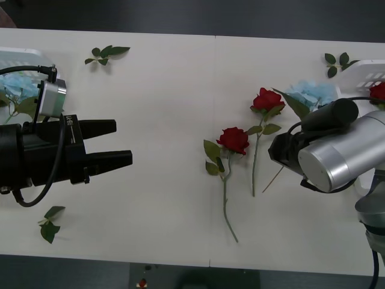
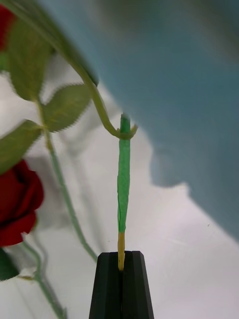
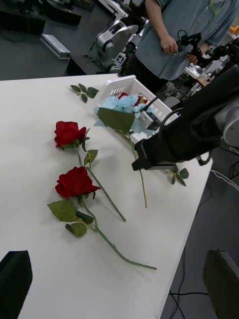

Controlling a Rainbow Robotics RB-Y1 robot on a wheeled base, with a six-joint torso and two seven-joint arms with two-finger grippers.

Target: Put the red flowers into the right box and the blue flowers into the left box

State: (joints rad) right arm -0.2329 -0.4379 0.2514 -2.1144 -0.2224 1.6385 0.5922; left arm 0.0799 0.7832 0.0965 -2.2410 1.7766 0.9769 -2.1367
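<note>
Pinching stem of pale blue flower (image 1: 313, 93) partway along, right gripper (image 2: 121, 264) black fingers closed tight near right edge of white table (image 1: 168, 120); bloom largely in view beside arm. Left gripper (image 1: 123, 144) hovers by left edge, fingers spread, holding nothing. Two deep-red roses (image 1: 233, 139) lie on table right of centre. White slotted right box (image 3: 122, 88) holds partly hidden red bloom. White left box (image 1: 21, 57) cut off at table's far left corner, blue bloom inside.

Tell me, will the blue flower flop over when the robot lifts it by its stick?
Probably not. The right gripper pinches the stem partway along, fairly near the wide fluffy blue flower, so the head likely stays up. The thin stem looks bendy, though, and it might slip or twist.
</note>
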